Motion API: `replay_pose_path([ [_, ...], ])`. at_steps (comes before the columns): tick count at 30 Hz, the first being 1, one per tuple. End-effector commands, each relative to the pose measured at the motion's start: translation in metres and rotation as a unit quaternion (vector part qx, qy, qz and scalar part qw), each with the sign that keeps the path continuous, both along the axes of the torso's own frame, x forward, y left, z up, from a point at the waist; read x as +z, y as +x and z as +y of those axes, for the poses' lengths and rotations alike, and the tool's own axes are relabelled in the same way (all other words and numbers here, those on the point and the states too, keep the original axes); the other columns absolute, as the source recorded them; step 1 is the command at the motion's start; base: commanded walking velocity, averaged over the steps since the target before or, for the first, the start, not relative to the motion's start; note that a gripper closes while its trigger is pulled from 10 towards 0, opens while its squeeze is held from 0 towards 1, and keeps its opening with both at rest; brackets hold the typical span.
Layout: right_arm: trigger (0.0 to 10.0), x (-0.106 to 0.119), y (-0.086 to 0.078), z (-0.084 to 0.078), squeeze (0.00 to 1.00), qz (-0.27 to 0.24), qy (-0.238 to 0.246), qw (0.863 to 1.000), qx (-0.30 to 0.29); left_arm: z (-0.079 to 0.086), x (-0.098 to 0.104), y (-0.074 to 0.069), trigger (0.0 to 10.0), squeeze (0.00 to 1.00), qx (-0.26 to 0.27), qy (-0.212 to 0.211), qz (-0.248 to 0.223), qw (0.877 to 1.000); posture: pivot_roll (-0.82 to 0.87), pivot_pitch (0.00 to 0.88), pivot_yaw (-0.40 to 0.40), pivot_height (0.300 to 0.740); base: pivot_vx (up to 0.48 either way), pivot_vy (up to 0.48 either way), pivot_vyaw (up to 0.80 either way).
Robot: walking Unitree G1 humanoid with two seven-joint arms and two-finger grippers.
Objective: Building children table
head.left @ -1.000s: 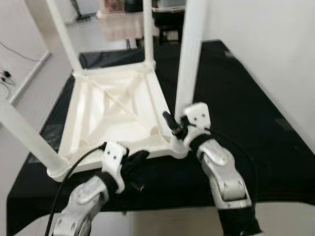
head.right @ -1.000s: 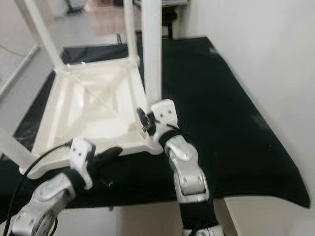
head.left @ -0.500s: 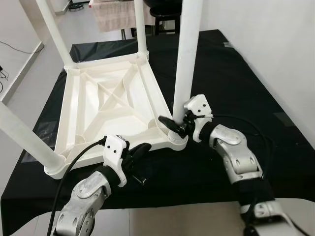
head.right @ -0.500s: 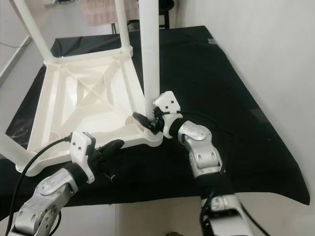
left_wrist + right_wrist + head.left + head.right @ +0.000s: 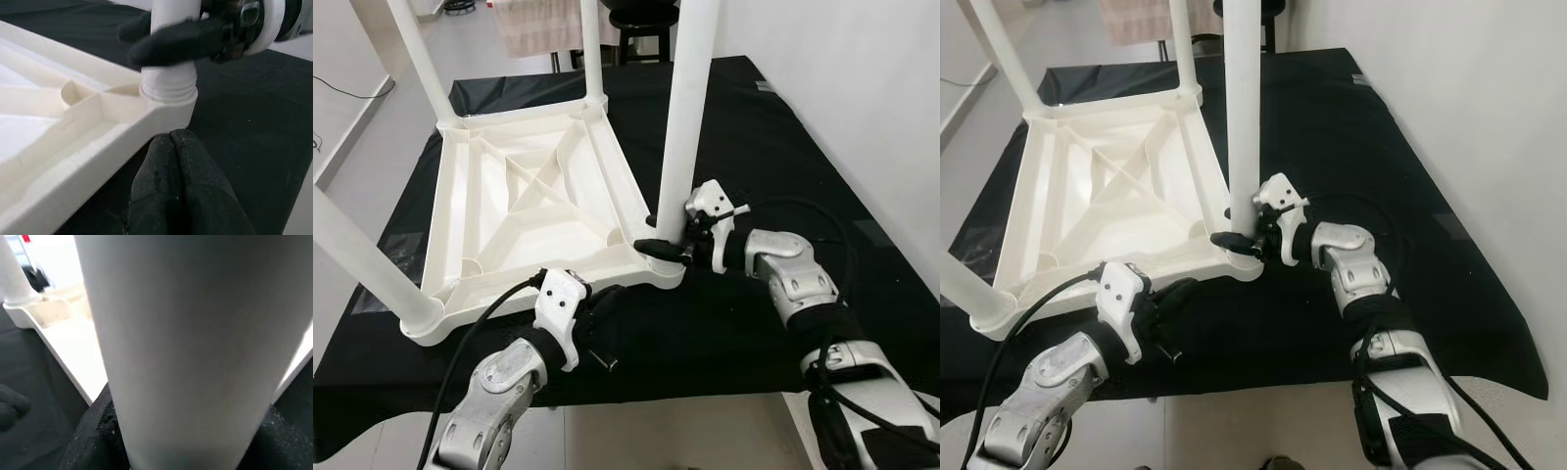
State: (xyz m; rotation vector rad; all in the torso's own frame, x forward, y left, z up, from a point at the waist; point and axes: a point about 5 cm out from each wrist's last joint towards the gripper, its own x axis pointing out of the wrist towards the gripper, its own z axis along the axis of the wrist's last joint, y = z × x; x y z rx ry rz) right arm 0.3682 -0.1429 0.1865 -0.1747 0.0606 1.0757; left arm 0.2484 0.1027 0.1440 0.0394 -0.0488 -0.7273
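— What is the right gripper (image 5: pixel 668 245) doing so low on that leg?

— Its two black fingers pinch the near-right table leg (image 5: pixel 688 117) just above the corner socket (image 5: pixel 168 93). Low down is where a grip best steadies or turns the leg; threads show at its base in the left wrist view, so I judge it is being screwed home.

— And the left gripper (image 5: pixel 599 315)?

— Its fingers are pressed together, holding nothing, and rest on the black cloth (image 5: pixel 783 176) just beside the near edge of the tabletop (image 5: pixel 524 201), close to that same corner. That looks like a brace, so the top does not slide or spin as the leg is worked.

— Why is the top upside down?

— The ribbed underside faces up so the sockets can be reached. It lies flat on the cloth-covered surface, with the other legs (image 5: pixel 421 59) standing in their corners. This leg appears to be the last to seat.
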Motion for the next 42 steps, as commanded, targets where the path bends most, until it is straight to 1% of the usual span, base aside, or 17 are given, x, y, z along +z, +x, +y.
replay_pose_path([
  [1, 0.0, 0.018, 0.002, 0.005, 0.0, -0.027, 0.041, 0.998, 0.027, 0.0, -0.005, 0.0, 10.0, 0.0, 0.001, 0.004, 0.008, 1.0, 0.01, 0.131, -0.025, 0.74, 0.0, 0.0, 0.0],
  [6, 0.0, 0.015, 0.0, 0.0, 0.0, -0.031, 0.038, 0.998, 0.03, -0.001, -0.005, 0.001, 10.0, 0.0, 0.0, -0.002, 0.008, 1.0, 0.0, 0.131, -0.027, 0.74, 0.0, 0.0, 0.0],
  [9, 0.0, -0.006, -0.001, -0.001, 0.0, -0.035, -0.003, 0.997, -0.072, 0.001, -0.005, 0.001, 10.0, 0.0, 0.002, -0.005, 0.005, 1.0, -0.02, 0.135, -0.031, 0.74, 0.0, 0.0, 0.0],
  [11, 0.0, -0.03, -0.001, -0.002, 0.0, -0.039, -0.054, 0.974, -0.216, 0.003, -0.005, 0.001, 10.0, 0.0, 0.005, -0.008, 0.003, 1.0, -0.03, 0.138, -0.031, 0.74, 0.0, 0.0, 0.0],
  [12, 0.0, -0.03, -0.001, -0.002, 0.0, -0.039, -0.054, 0.974, -0.216, 0.003, -0.005, 0.001, 10.0, 0.0, 0.005, -0.008, 0.003, 1.0, -0.03, 0.138, -0.031, 0.74, 0.0, 0.0, 0.0],
  [13, 0.0, -0.052, -0.012, 0.0, 0.0, -0.012, -0.039, 0.94, -0.34, 0.005, -0.004, 0.002, 10.0, 0.0, 0.009, -0.01, 0.002, 1.0, -0.05, 0.146, -0.014, 0.74, 0.0, 0.0, 0.0],
  [14, 0.0, -0.063, -0.02, 0.001, 0.0, 0.021, -0.014, 0.922, -0.387, 0.006, -0.004, 0.003, 10.0, 0.0, 0.01, -0.012, 0.002, 1.0, -0.05, 0.146, -0.014, 0.74, 0.0, 0.0, 0.0],
  [17, 0.0, -0.049, -0.035, 0.011, 0.0, -0.045, -0.025, 0.935, -0.351, 0.007, -0.004, 0.004, 10.0, 0.0, 0.013, -0.012, 0.001, 1.0, -0.05, 0.142, -0.007, 0.74, 0.0, 0.0, 0.0],
  [25, 0.0, -0.047, -0.025, 0.021, 0.0, -0.033, -0.027, 0.955, -0.294, 0.006, -0.006, 0.006, 10.0, 0.0, 0.012, -0.012, 0.001, 1.0, -0.05, 0.123, -0.009, 0.74, 0.0, 0.0, 0.0],
  [26, 3.8, -0.045, -0.023, 0.021, 0.0, -0.034, -0.019, 0.953, -0.299, 0.006, -0.006, 0.006, 10.0, 0.0, 0.015, -0.013, 0.0, 1.0, -0.04, 0.123, -0.009, 0.74, 0.0, 0.0, 0.0],
  [27, 10.0, -0.042, -0.02, 0.022, 0.0, -0.037, -0.012, 0.955, -0.295, 0.006, -0.007, 0.006, 10.0, 0.0, 0.016, -0.013, 0.0, 1.0, -0.04, 0.122, -0.009, 0.74, 0.0, 0.0, 0.0],
  [29, 10.0, -0.038, -0.02, 0.024, 0.0, -0.035, -0.002, 0.955, -0.296, 0.006, -0.007, 0.006, 10.0, 0.0, 0.016, -0.013, 0.001, 1.0, -0.04, 0.121, -0.01, 0.74, 0.0, 0.0, 0.0],
  [30, 10.0, -0.036, -0.02, 0.026, 1.0, -0.033, 0.003, 0.954, -0.296, 0.006, -0.007, 0.006, 10.0, 0.0, 0.014, -0.013, 0.001, 1.0, -0.04, 0.121, -0.01, 0.74, 0.0, 0.0, 0.0],
  [36, 10.0, -0.018, -0.018, 0.035, 1.0, -0.037, 0.047, 0.968, -0.245, 0.005, -0.007, 0.006, 10.0, 0.0, 0.01, -0.013, 0.002, 1.0, -0.04, 0.115, -0.008, 0.74, 0.0, 0.0, 0.0],
  [37, 10.0, -0.006, -0.017, 0.039, 0.65, -0.043, 0.065, 0.979, -0.186, 0.005, -0.007, 0.006, 10.0, 0.0, 0.008, -0.013, 0.002, 1.0, -0.04, 0.114, -0.009, 0.74, 0.0, 0.0, 0.0],
  [41, 10.0, 0.002, -0.018, 0.042, 0.65, -0.047, 0.072, 0.988, -0.131, 0.004, -0.007, 0.006, 10.0, 0.0, 0.007, -0.013, 0.002, 1.0, -0.04, 0.114, -0.009, 0.74, 0.0, 0.0, 0.0],
  [42, 10.0, 0.008, -0.017, 0.041, 0.0, -0.054, 0.06, 0.994, -0.069, 0.004, -0.007, 0.006, 10.0, 0.0, 0.006, -0.013, 0.002, 1.0, -0.03, 0.113, -0.013, 0.74, 0.0, 0.0, 0.0],
])
